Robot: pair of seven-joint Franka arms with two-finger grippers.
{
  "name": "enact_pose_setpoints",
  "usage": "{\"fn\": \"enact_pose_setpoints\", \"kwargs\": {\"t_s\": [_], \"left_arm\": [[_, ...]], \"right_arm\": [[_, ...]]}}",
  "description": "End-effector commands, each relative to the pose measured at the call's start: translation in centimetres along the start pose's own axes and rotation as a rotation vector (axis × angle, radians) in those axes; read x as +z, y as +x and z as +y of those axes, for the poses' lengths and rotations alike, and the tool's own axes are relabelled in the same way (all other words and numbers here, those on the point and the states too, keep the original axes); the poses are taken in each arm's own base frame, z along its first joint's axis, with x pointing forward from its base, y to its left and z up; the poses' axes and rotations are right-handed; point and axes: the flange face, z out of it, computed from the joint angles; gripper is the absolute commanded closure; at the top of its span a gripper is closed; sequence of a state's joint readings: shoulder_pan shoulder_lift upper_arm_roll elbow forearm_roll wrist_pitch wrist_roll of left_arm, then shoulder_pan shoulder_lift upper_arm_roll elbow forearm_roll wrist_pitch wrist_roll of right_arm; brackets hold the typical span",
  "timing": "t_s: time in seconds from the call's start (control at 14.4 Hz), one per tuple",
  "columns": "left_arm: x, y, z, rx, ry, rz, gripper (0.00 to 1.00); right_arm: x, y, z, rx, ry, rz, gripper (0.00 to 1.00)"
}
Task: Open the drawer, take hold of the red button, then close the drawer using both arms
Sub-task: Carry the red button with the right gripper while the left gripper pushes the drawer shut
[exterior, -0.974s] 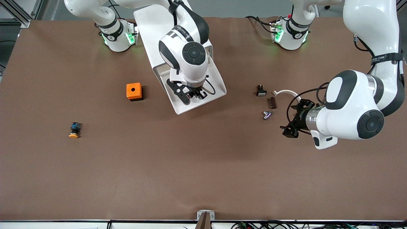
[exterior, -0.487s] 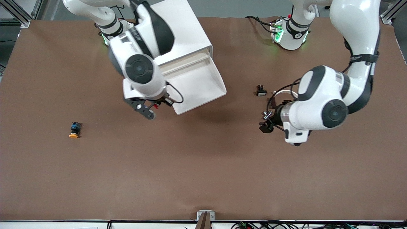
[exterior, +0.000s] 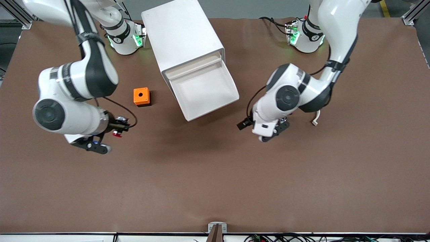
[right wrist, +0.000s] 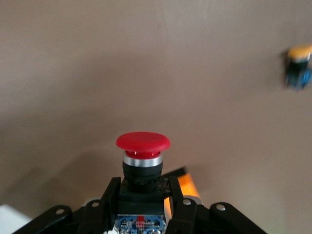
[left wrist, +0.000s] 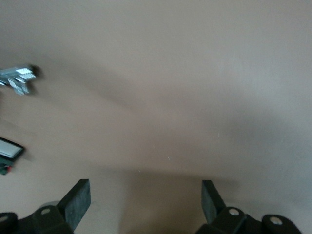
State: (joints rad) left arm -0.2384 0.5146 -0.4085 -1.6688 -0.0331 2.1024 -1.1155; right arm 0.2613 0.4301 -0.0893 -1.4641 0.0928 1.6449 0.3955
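The right gripper is clamped on the button, up over the table at 7 o'clock from the orange cube. The left gripper hangs wide apart at 4 o'clock from the open drawer.

Button: glossy red plastic cap, metal collar. Table: matt brown. Drawer: smooth white plastic.

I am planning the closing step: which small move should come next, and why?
Probably bring the left claw to the front of the open drawer and push it shut. The right claw holds the red button over the table, the drawer looks empty, and the left claw is open and free, over the table beside the drawer.
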Motion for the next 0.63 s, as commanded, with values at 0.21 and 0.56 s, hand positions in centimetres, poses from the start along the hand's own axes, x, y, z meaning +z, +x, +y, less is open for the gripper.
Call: {"fn": "enact_pose_setpoints", "kwargs": {"t_s": [0.21, 0.56], "left_arm": [[5.9, -7.2, 2.0, 0.139, 0.009, 0.013, 0.0], [7.7, -11.1, 2.3, 0.188, 0.033, 0.006, 0.0]], "right_arm": [[7.9, 3.1, 8.0, -0.148, -0.05, 0.052, 0.79], [11.3, 5.1, 11.7, -0.214, -0.087, 0.118, 0.78]]}}
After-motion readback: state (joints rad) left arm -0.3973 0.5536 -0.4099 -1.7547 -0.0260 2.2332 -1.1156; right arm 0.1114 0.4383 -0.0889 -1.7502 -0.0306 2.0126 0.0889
